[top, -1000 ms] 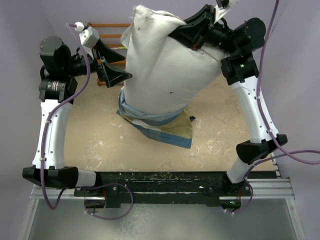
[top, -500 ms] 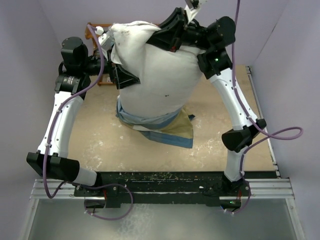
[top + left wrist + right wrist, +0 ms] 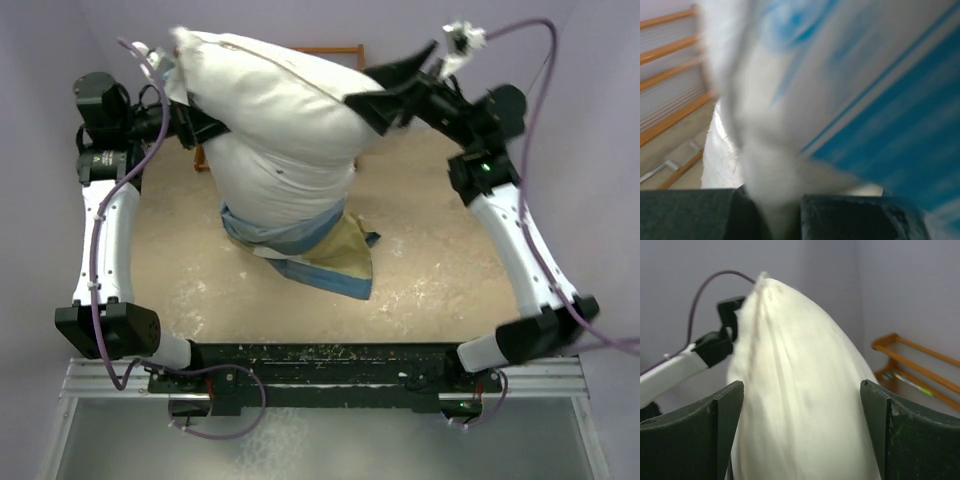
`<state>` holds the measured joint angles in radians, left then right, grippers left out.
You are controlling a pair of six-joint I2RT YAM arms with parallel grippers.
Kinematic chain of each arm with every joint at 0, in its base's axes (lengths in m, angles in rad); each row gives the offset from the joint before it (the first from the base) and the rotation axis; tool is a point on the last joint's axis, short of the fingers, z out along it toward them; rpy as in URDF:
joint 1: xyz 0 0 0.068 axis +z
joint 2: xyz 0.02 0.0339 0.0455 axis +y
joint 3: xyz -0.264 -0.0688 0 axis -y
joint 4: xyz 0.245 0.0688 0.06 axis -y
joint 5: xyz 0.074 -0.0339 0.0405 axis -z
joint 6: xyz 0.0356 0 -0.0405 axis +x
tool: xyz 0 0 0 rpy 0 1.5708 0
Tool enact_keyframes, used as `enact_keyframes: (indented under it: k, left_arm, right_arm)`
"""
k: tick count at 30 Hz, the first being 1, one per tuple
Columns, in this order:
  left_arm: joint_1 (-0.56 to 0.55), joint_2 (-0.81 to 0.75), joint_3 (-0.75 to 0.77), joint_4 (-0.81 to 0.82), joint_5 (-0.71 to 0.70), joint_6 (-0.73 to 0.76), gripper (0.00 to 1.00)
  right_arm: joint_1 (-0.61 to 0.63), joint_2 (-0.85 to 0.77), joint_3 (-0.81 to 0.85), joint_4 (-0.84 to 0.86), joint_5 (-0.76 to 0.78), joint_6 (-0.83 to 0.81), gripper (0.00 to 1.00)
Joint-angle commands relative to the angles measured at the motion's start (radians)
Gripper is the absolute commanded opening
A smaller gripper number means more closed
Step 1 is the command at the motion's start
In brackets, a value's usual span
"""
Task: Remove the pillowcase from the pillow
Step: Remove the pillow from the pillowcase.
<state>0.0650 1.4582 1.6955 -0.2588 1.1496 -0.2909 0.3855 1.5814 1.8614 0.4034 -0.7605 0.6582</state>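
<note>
The plump white pillow (image 3: 290, 130) hangs above the table, its top tilted to the upper left. My left gripper (image 3: 185, 118) is shut on the pillow's upper left corner; the left wrist view shows white fabric (image 3: 777, 200) pinched between the jaws, with blurred blue-striped cloth (image 3: 900, 130) beside it. My right gripper (image 3: 360, 88) is open at the pillow's upper right side, and the pillow (image 3: 800, 390) sits between its spread fingers (image 3: 720, 430) without being gripped. The blue, tan and cream pillowcase (image 3: 320, 250) is bunched around the pillow's lower end, trailing onto the tabletop.
A wooden rack (image 3: 330, 50) stands against the back wall, also seen as a rack (image 3: 910, 355) in the right wrist view. Purple walls close in on both sides. The tan tabletop (image 3: 440, 250) shows around the pillowcase.
The left gripper has shut on the pillow's upper left corner. The right gripper has let go and opened. The pillow's top has swung left and both arms have spread apart.
</note>
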Motion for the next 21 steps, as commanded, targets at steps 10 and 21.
enact_keyframes:
  k: [10, 21]
  left_arm:
    - [0.15, -0.005, 0.0, 0.075, 0.034, -0.022, 0.0]
    - [0.152, -0.005, 0.038, 0.048, 0.081, -0.032, 0.0]
  right_arm:
    - [-0.135, -0.363, -1.125, 0.203, 0.186, -0.186, 0.96]
    - [-0.082, 0.073, -0.958, 0.27, 0.2, -0.221, 0.97]
